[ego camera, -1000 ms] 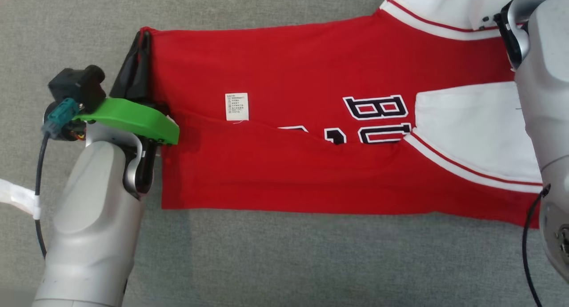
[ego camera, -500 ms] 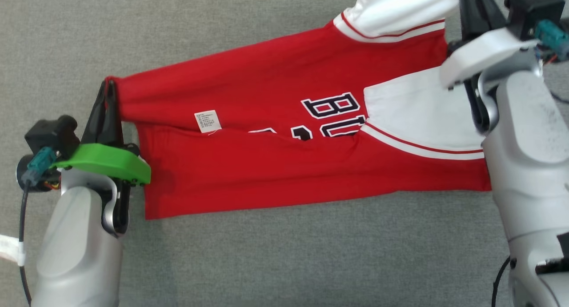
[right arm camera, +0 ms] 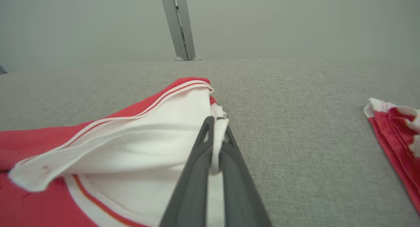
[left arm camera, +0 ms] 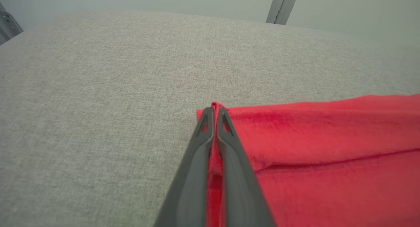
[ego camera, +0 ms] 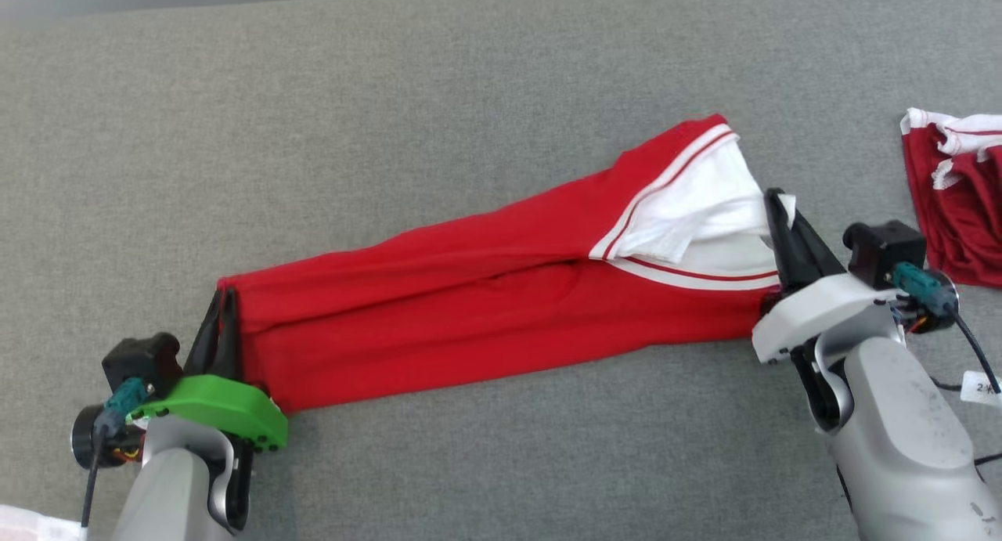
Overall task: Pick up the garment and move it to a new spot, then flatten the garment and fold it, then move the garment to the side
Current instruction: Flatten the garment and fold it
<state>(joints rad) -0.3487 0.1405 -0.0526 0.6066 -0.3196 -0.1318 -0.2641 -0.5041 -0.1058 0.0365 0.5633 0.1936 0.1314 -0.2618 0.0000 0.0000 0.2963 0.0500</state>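
Observation:
The garment [ego camera: 485,302] is a red jersey with white sleeves and striped trim, folded lengthwise into a long band slanting across the grey surface. My left gripper [ego camera: 223,306] is shut on its red hem corner at the lower left; the left wrist view shows the dark fingers [left arm camera: 203,135] pinching red cloth [left arm camera: 328,148]. My right gripper [ego camera: 775,204] is shut on the white sleeve end at the right; the right wrist view shows white fabric [right arm camera: 157,135] squeezed between the fingers [right arm camera: 205,145]. The garment's lettering is hidden inside the fold.
A second red and white garment [ego camera: 955,196] lies crumpled at the right edge, also in the right wrist view [right arm camera: 397,135]. Grey fabric surface [ego camera: 391,118] stretches around. A metal post [right arm camera: 178,23] stands behind the table's far edge.
The camera has pulled back. Both grippers carried the garment's far edge toward me, folding it lengthwise; the label and lettering are now covered. Both stay shut on the cloth.

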